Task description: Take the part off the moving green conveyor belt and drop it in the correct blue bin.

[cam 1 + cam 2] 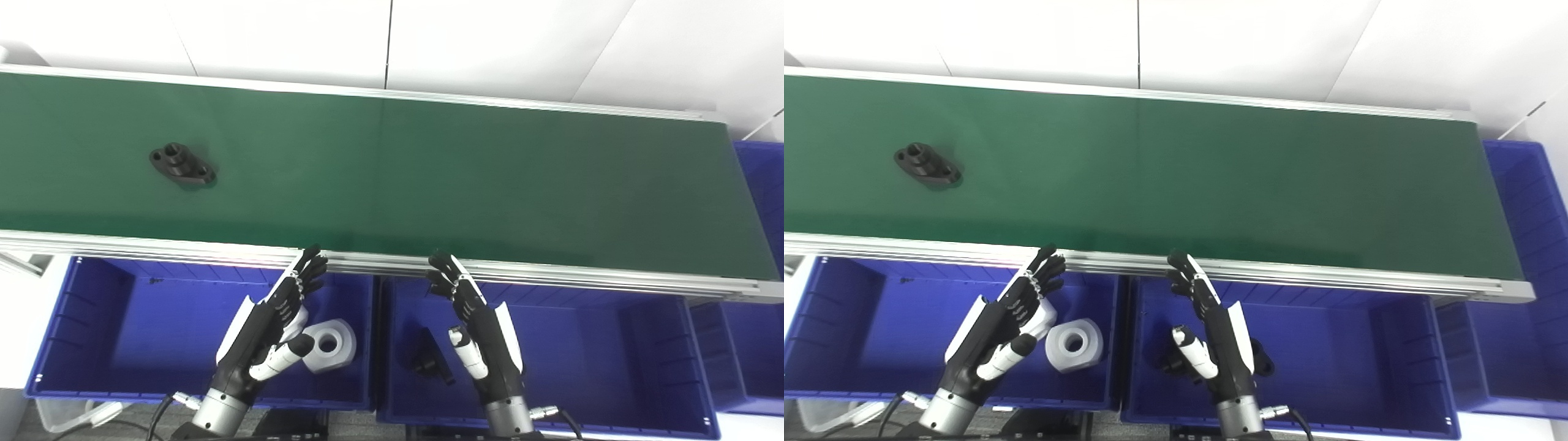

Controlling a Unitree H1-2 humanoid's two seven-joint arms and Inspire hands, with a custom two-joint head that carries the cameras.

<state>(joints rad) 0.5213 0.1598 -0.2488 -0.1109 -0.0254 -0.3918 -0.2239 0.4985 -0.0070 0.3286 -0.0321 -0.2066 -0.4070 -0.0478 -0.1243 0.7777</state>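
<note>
A black flanged part (182,165) with a raised hub lies on the green conveyor belt (429,177) at the left; it also shows in the right eye view (927,165). My left hand (269,324) is open and empty, held over the left blue bin (92,331), fingers pointing at the belt's near rail. My right hand (474,318) is open and empty over the middle blue bin (582,355). Both hands are well apart from the black part.
A white part (329,345) lies in the left bin beside my left thumb. A black part (425,358) lies in the middle bin, partly hidden by my right hand. A third blue bin (759,288) stands at the belt's right end. An aluminium rail (551,272) edges the belt.
</note>
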